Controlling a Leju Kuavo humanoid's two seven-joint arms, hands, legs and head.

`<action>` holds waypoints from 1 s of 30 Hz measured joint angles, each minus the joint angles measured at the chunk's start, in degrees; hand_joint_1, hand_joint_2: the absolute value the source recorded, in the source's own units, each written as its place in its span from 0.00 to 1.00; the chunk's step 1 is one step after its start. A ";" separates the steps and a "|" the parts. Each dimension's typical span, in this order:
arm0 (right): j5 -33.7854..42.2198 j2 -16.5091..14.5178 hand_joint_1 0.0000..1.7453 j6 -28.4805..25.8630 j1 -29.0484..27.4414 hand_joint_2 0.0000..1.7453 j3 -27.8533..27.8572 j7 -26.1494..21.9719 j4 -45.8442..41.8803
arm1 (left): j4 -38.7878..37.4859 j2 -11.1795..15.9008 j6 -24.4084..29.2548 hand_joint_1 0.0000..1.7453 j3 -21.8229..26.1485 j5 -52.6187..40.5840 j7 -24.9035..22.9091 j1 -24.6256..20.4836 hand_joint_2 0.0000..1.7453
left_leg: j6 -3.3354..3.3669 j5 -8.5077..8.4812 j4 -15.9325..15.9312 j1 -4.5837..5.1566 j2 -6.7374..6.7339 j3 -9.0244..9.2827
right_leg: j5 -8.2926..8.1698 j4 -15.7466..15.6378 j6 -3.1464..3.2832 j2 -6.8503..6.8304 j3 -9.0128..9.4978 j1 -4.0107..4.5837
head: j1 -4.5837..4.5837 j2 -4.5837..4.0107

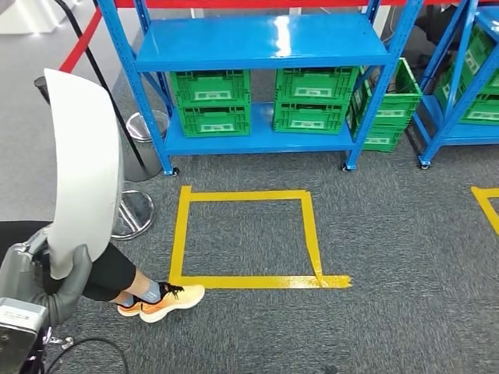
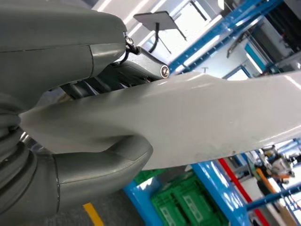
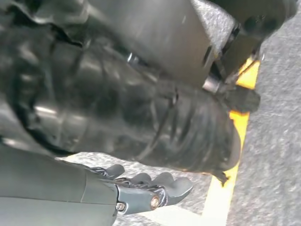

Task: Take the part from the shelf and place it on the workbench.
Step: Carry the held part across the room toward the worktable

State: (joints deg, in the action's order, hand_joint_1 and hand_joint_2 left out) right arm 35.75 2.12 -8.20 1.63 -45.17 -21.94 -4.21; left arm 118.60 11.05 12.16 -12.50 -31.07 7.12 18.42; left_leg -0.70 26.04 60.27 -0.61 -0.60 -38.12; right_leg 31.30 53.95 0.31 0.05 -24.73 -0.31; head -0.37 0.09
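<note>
- The left hand [image 1: 56, 284] holds the white curved part [image 1: 83, 167] at 9 o'clock in the head view; its thumb [image 2: 103, 167] presses against the part's face, and the other fingers are hidden behind it.
- The right hand [image 3: 142, 193] hangs over the floor with its fingers stretched out, holding nothing.
- The labels on the green crates [image 1: 212, 101] are too small to read.
- The blue shelf [image 1: 265, 47] stands at 12 o'clock, behind a yellow tape square [image 1: 247, 238].
- A person's orange shoe [image 1: 164, 300] touches the tape.

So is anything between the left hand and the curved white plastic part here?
No. The left hand already grips the curved white plastic part at its lower end; the workbench isn't visible.
</note>
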 joint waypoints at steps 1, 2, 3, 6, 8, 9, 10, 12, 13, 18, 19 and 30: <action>0.14 0.03 0.00 0.04 -0.08 0.00 0.00 -0.11 -0.01 | -0.01 0.06 -0.14 1.00 0.00 0.20 0.07 0.02 1.00 | -0.15 3.34 3.28 -0.02 0.07 -0.65 | -0.68 0.03 0.23 0.14 -0.77 0.04 | -0.07 0.00; 0.24 0.05 0.00 0.07 -0.12 0.00 0.00 -0.22 -0.01 | -0.01 0.11 -0.29 1.00 0.00 0.36 0.15 0.03 1.00 | -0.26 6.01 7.17 -0.03 0.09 -1.29 | -1.37 0.12 0.34 0.34 -1.57 0.08 | -0.10 0.00; 0.33 0.05 0.00 0.09 -0.13 0.00 0.00 -0.31 -0.01 | -0.02 0.14 -0.39 1.00 0.00 0.52 0.25 0.04 1.00 | -0.32 7.27 10.70 -0.03 0.11 -1.72 | -1.98 0.27 0.35 0.62 -2.26 0.13 | -0.09 0.00; 0.60 0.04 0.00 0.13 -0.18 0.00 -0.03 -0.48 -0.03 | -0.02 0.17 -0.73 1.00 0.00 0.95 0.59 0.05 1.00 | -0.04 4.13 10.75 -0.01 0.68 1.57 | -3.43 1.27 0.04 1.96 -4.42 0.18 | -0.10 0.00; 0.79 0.03 0.00 0.12 -0.11 0.00 -0.03 -0.59 -0.05 | -0.02 0.19 -0.90 1.00 0.00 1.21 0.77 0.08 1.00 | 0.56 2.48 2.73 -0.10 2.99 7.04 | -3.91 2.15 -0.33 3.07 -5.79 0.16 | -0.05 0.00; 0.89 0.03 0.00 0.11 -0.01 0.00 -0.02 -0.66 -0.07 | -0.02 0.20 -0.99 1.00 0.00 1.39 0.84 0.13 1.00 | 0.80 2.57 -0.54 -0.13 4.10 9.06 | -4.13 2.52 -0.62 3.67 -6.32 0.16 | -0.08 0.00; 0.97 0.03 0.00 0.10 0.10 0.00 -0.02 -0.70 -0.07 | -0.02 0.21 -1.12 1.00 0.00 1.55 0.90 0.16 1.00 | 1.01 2.98 -2.42 -0.14 4.70 10.10 | -4.40 2.80 -0.94 4.27 -6.86 0.14 | -0.15 0.00; 1.08 0.09 0.00 0.08 0.12 0.00 -0.01 -0.75 -0.06 | -0.02 0.20 -1.40 1.00 0.00 1.96 1.10 0.09 1.00 | 1.40 3.41 -3.57 -0.26 3.73 10.25 | -5.04 3.07 -1.70 5.45 -7.84 0.13 | -0.31 0.00; 1.13 0.14 0.00 0.07 -0.01 0.00 -0.02 -0.75 -0.05 | -0.02 0.18 -1.53 1.00 0.00 2.12 1.21 0.00 1.00 | 1.70 3.32 -3.91 -0.39 2.87 10.12 | -4.92 3.40 -2.01 5.26 -8.47 0.18 | -0.33 0.00; 1.44 0.25 0.00 -0.03 -0.12 0.00 -0.04 -0.77 -0.05 | -0.02 0.14 -2.31 1.00 0.00 3.15 1.81 0.20 1.00 | 2.65 2.28 -4.32 -0.30 -1.03 8.86 | 2.75 17.52 -3.26 0.50 -15.00 -0.08 | 0.38 0.00; 1.54 0.25 0.00 -0.08 -0.12 0.00 -0.05 -0.77 -0.04 | -0.02 0.14 -2.51 1.00 0.00 3.34 1.88 0.22 1.00 | 2.63 2.15 -4.24 -0.24 -1.86 8.63 | 3.29 19.40 -3.41 0.30 -15.43 -0.17 | 0.38 0.00; 1.99 0.28 0.00 -0.21 -0.45 0.00 -0.05 -1.01 0.00 | -0.02 0.15 -3.26 1.00 -0.04 4.14 2.43 -0.02 1.00 | 0.19 4.28 -0.91 0.00 -4.08 7.42 | -3.35 1.97 -0.03 -1.52 -5.20 0.18 | 0.14 0.00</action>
State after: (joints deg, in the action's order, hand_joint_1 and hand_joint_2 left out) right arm 37.74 2.40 -8.41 1.18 -45.22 -22.94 -4.21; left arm 118.57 11.20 8.91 -12.55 -26.93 9.55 18.40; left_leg -0.51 30.32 59.36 -0.62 -4.68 -30.70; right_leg 27.95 55.92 0.29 -1.46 -29.92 -0.12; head -0.24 0.09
